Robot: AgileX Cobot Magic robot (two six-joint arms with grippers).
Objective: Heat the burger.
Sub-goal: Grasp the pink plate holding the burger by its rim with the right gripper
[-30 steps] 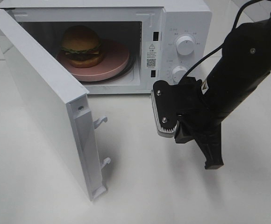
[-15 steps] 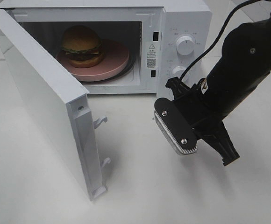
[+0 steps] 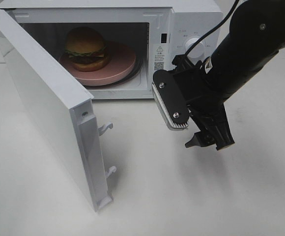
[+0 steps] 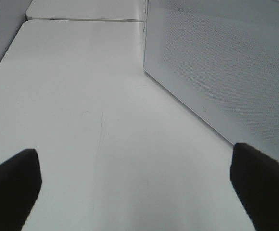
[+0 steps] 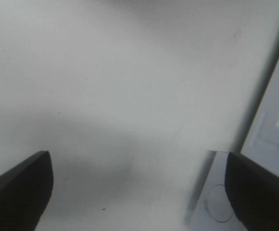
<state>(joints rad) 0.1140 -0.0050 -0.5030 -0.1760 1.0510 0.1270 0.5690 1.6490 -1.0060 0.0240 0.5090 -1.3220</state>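
Observation:
The burger [image 3: 85, 48], with a brown domed bun and a dark patty, sits on a pink plate [image 3: 120, 64] inside the white microwave [image 3: 191, 14]. The microwave's door [image 3: 44, 103] is swung wide open to the left. My right gripper [image 3: 201, 133] hangs open and empty over the table, just in front of the microwave's control panel. In the right wrist view the right gripper [image 5: 139, 192] shows two dark fingers wide apart above bare table. My left gripper [image 4: 137, 192] is open and empty beside the microwave's perforated side wall [image 4: 226, 72]. It is out of the exterior view.
The open door's edge, with two latch hooks [image 3: 106, 129], juts toward the table's front. My right arm covers most of the control panel, and only part of the upper knob [image 3: 195, 43] shows. White table [image 3: 182, 196] lies in front of the microwave.
My right gripper has gone from shut to open. It has turned and moved up and back toward the microwave's control panel. The burger, the plate and the door have not moved.

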